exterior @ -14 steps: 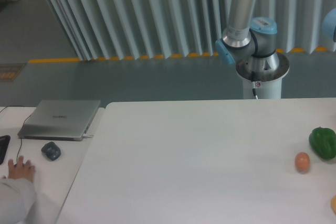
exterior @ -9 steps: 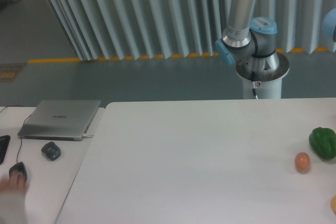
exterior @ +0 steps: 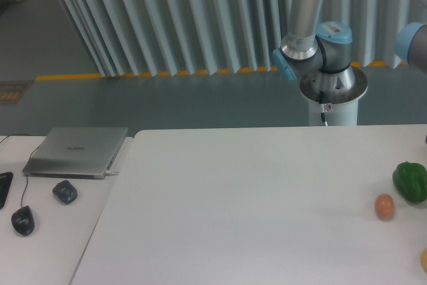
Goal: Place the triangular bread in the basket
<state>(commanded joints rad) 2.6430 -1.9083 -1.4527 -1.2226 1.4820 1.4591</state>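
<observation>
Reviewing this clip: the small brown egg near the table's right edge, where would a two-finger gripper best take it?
Probably from straight above, fingers closing across the small brown egg's middle. It sits alone on the white table, clear of the green bell pepper behind it, so both sides look free.

- Table (exterior: 253,191): white, lying across the lower frame.
- Arm (exterior: 313,38): standing on its base behind the table's far edge; gripper out of frame.
- Pepper (exterior: 411,181): green, sitting near the right edge.
- Egg (exterior: 384,205): brown, lying just beside the pepper, toward the front.
- Orange thing (exterior: 423,259): showing partly at the right edge; kind unclear.
- Laptop (exterior: 77,151): closed, resting on the left side desk.
- Two mice (exterior: 65,191), (exterior: 23,220): dark, lying in front of the laptop.
</observation>
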